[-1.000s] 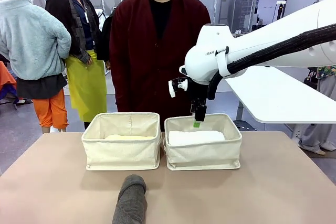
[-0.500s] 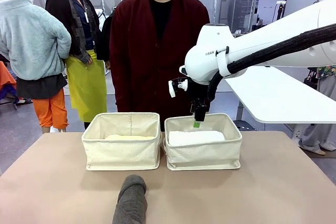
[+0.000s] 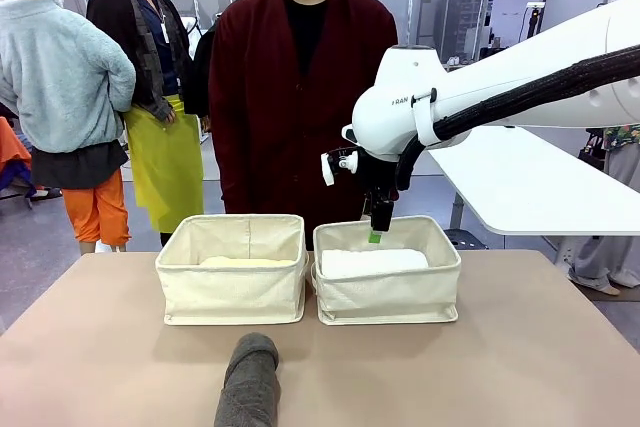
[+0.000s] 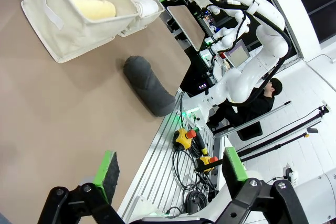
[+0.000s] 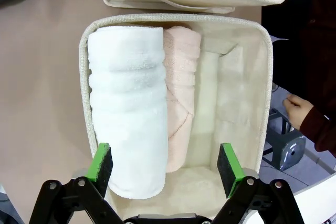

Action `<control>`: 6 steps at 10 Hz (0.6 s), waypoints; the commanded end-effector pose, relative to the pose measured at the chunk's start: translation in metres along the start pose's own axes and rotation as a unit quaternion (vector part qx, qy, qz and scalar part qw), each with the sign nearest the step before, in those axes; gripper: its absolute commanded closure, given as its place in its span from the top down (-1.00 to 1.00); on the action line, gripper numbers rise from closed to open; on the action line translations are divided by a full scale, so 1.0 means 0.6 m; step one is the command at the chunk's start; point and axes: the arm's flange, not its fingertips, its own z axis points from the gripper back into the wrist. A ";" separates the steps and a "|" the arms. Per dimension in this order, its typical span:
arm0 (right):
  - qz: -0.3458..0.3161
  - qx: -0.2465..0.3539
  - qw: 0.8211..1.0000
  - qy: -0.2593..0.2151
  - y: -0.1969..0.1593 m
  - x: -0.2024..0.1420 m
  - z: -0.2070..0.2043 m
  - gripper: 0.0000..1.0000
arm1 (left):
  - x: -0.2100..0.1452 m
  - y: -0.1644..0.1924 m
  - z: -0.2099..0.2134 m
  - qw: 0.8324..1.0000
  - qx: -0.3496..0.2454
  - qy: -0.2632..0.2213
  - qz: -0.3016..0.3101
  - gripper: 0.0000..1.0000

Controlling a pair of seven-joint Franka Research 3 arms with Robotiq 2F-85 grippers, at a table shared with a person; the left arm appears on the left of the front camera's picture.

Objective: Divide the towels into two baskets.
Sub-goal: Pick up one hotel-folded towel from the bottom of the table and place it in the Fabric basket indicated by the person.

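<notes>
While hovering over the cream canvas basket (image 5: 265,77) on the robot's right, grips nothing: right hand (image 3: 377,231) spread wide, jaws well apart, nothing between them. Directly beneath that hand, inside the basket, white towel roll (image 5: 128,108) and pale pink towel roll (image 5: 181,93), lying side by side and touching, with bare canvas floor free beside the pink one. Counts as half the job done, by the look of it: two rolls in one bin. Just beside that hand's basket, toward the robot's left, second cream canvas basket (image 3: 230,292), with a pale yellow towel roll (image 3: 245,261) lying low inside and room to spare. Needs one more roll for an even split. Well clear of the right hand, back toward the robot's edge of the tan surface (image 3: 500,367), dark grey towel roll (image 3: 250,382), outside both bins and touched by nothing. Nearer the left hand (image 4: 171,167) than the right: ahead of it, lying flat between that hand and the yellow roll's basket. Left hand likewise spread open and empty, poised above the bare surface. Remaining, as judged: grasp the grey roll and lay it in beside the yellow one.
</notes>
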 end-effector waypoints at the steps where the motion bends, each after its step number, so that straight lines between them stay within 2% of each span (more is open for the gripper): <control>1: 0.002 -0.001 1.000 0.001 -0.001 0.001 -0.001 1.00 | -0.008 -0.010 -0.001 1.000 -0.003 0.001 -0.003 1.00; 3: 0.000 0.000 1.000 0.000 0.000 0.000 0.000 1.00 | -0.008 -0.010 -0.001 1.000 -0.003 0.001 -0.003 1.00; 4: -0.007 0.022 0.999 -0.027 0.028 -0.007 0.030 1.00 | -0.008 -0.010 -0.001 1.000 -0.003 0.001 -0.003 1.00; 6: -0.061 0.050 0.996 -0.048 0.085 -0.094 0.077 1.00 | -0.008 -0.010 -0.001 1.000 -0.003 0.001 -0.003 1.00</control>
